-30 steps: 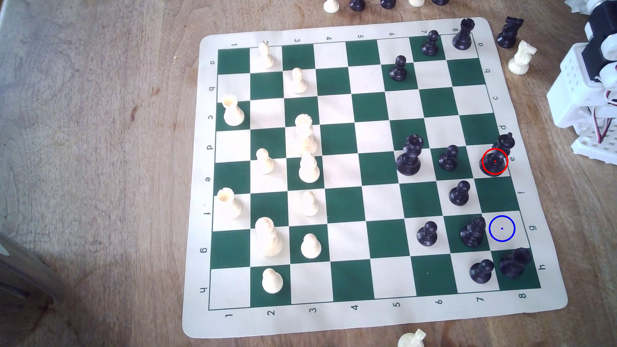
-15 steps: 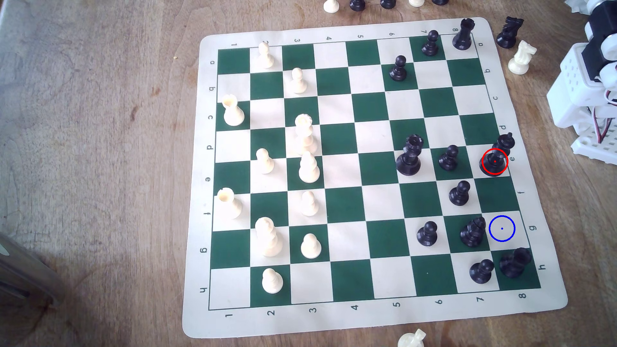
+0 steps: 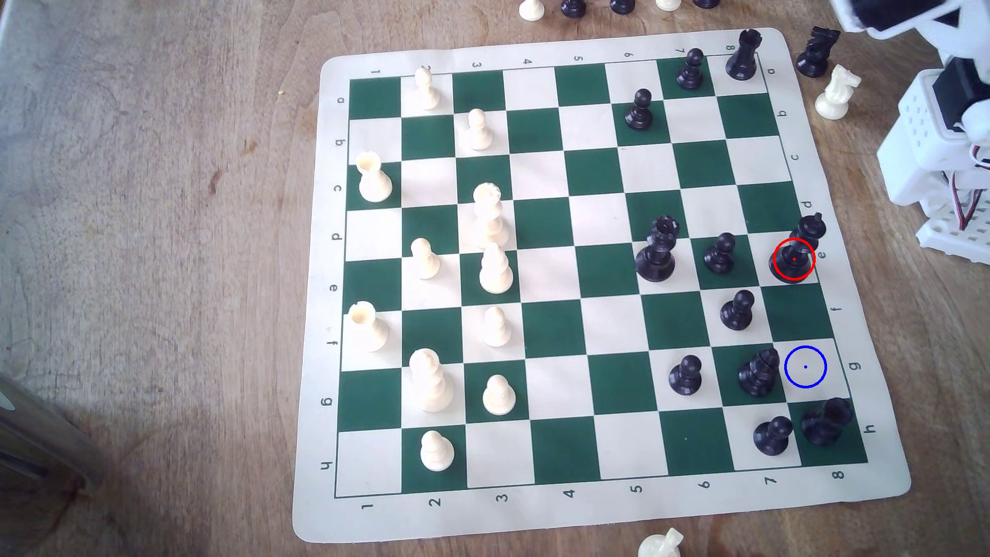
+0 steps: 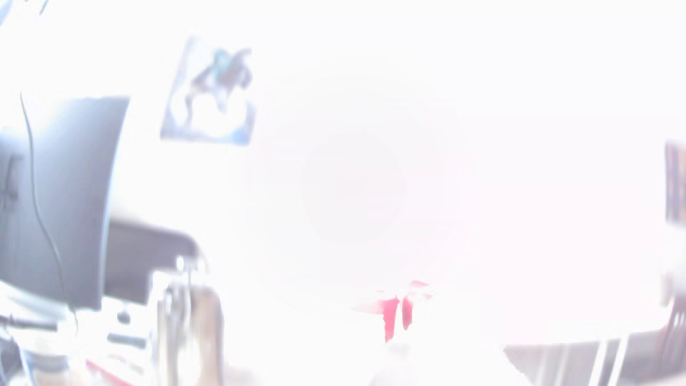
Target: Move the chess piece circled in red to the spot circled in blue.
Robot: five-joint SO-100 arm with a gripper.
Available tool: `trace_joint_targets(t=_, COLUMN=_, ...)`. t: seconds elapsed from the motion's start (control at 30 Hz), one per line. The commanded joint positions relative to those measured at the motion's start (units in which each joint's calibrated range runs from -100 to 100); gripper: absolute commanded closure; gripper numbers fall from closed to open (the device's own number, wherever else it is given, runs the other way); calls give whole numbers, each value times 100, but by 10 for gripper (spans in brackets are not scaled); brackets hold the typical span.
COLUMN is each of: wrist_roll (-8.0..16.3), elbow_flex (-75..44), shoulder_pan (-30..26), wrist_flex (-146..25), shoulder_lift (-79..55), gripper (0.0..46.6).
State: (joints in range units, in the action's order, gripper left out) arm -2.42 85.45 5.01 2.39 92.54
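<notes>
In the exterior view the chess piece [image 3: 792,263], a tall black king ringed in red, stands upright on the board's [image 3: 541,300] right-hand edge column. The spot [image 3: 805,367] is a bare cream square with a blue ring, two squares nearer the board's front edge in the same column. A blurred white and black end of my arm [image 3: 884,16] juts in at the top right corner, far above the king. Its jaws are too smeared to make out. The wrist view is washed out white and shows only faint room shapes.
A black bishop [image 3: 758,372] stands right beside the spot, with a black rook [image 3: 825,423] on the square in front. Black pawns [image 3: 738,310] and a black queen [image 3: 656,251] stand nearby. The arm's white base [image 3: 932,150] sits off the board's right side, near two spare knights [image 3: 833,93].
The arm has swung sideways: a blurred white and black part now reaches in at the top right corner. No piece on the board has moved.
</notes>
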Motion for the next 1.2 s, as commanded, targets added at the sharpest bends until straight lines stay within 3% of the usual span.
trace_joint_targets(t=0.0, wrist_roll=464, elbow_flex=-2625, shoulder_pan=-106, wrist_flex=-4015, shoulder_lift=-731, gripper=465)
trace_joint_targets(t=0.1, wrist_roll=469, elbow_flex=-3604, shoulder_pan=-271, wrist_flex=-5898, shoulder_lift=-1377, gripper=464)
trace_joint_targets(t=0.27, wrist_roll=679, elbow_flex=-4574, shoulder_pan=-771, wrist_flex=-7602, shoulder_lift=-2225, gripper=464)
trace_joint_targets(t=0.4, wrist_roll=532, elbow_flex=-4665, shoulder_pan=-1342, wrist_flex=-8708, shoulder_lift=-2828, gripper=444)
trace_joint_targets(t=0.47, wrist_roll=571, elbow_flex=-4656, shoulder_pan=-1608, wrist_flex=-8920, shoulder_lift=-3091, gripper=447)
trace_joint_targets(t=0.6, wrist_roll=972, elbow_flex=-5200, shoulder_pan=-2195, wrist_flex=-9420, shoulder_lift=-4076, gripper=436)
trace_joint_targets(t=0.8, wrist_roll=1211, elbow_flex=-5771, shoulder_pan=-1796, wrist_flex=-9617, shoulder_lift=-5417, gripper=423)
trace_joint_targets(t=0.83, wrist_roll=1353, elbow_flex=-5825, shoulder_pan=-1702, wrist_flex=-9658, shoulder_lift=-5570, gripper=423)
trace_joint_targets(t=1.03, wrist_roll=1636, elbow_flex=-5626, shoulder_pan=-1608, wrist_flex=-9895, shoulder_lift=-5485, gripper=414)
trace_joint_targets(t=1.17, wrist_roll=1778, elbow_flex=-5399, shoulder_pan=-1616, wrist_flex=-9838, shoulder_lift=-5197, gripper=351)
